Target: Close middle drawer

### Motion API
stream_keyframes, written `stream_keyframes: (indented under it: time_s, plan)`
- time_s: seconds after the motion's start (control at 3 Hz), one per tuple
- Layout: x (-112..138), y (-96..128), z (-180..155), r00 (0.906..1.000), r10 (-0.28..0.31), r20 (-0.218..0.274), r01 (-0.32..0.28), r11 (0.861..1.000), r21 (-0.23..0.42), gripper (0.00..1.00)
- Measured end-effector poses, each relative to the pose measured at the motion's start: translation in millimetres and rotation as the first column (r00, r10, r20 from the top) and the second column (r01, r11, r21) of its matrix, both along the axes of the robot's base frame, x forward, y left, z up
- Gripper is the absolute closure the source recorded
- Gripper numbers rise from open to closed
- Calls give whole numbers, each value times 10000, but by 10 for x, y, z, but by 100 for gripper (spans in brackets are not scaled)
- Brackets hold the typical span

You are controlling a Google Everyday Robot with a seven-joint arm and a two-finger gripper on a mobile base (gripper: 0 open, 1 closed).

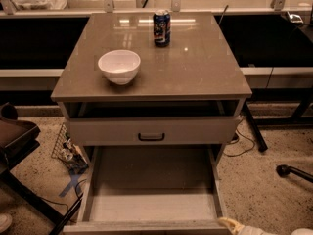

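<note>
The middle drawer (151, 199) is pulled far out of the grey-beige cabinet (161, 77), and its inside looks empty. Its front (146, 227) lies along the bottom edge of the camera view, seen from above, so its handle is hidden. Above it, the top drawer front (195, 130) with a dark bar handle (151, 136) stands slightly out. My gripper (231, 225) shows only as a yellowish tip at the bottom edge, close to the right end of the middle drawer's front, with the white arm (264, 230) behind it.
A white bowl (119, 66) and a blue can (161, 28) stand on the cabinet top. A dark chair (14, 141) is at the left, clutter (68, 153) and cables lie on the floor, and a chair-base leg (293, 172) is at the right.
</note>
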State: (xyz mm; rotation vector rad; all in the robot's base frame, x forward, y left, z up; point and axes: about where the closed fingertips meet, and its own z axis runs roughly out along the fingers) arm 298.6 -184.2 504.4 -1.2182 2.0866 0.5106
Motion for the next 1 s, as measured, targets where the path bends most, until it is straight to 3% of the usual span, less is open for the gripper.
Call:
stream_keyframes:
  time_s: [0.67,1.0]
  plan:
    - [-161,-160,-945,9991,140,-390,-117,9982,595,81]
    - [20,-136,-1258,9998,200,-48,-190,9873,1580,100]
